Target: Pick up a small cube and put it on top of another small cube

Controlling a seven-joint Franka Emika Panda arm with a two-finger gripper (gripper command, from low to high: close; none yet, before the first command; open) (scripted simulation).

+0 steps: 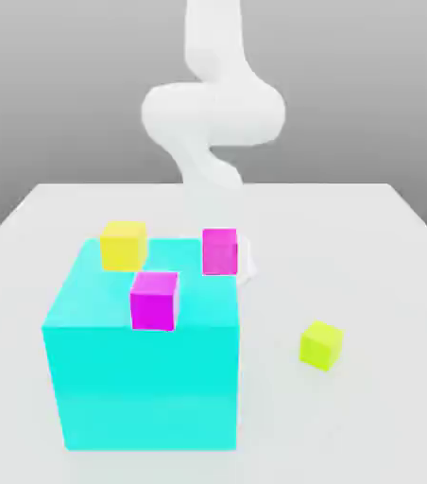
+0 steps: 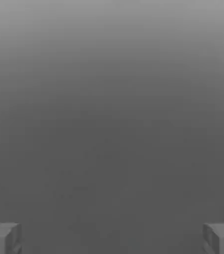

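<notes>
Exterior view: white robot arm (image 1: 213,113) rises at the back of the pale grey tabletop (image 1: 387,274), folded high, well above everything. Big plain cyan cube (image 1: 146,364) sits near the front on the exterior view's left. On its top face: a small magenta cube (image 1: 154,300) near the front edge; a second small magenta cube (image 1: 219,250) and a small warm-yellow cube (image 1: 123,244) look to be at the back edge. The small lime yellow-green cube (image 1: 321,344), the one to pick, lies alone on the table to the exterior view's right of the cyan cube, well apart from it, nothing touching it, so free for a top-down grab. Hand view: gripper (image 2: 112,238) with both grey fingertips (image 2: 2,238) spread wide at the frame edges, nothing between them, plain grey background beyond. Judgement: task not started; arm must descend toward the lime cube first.
</notes>
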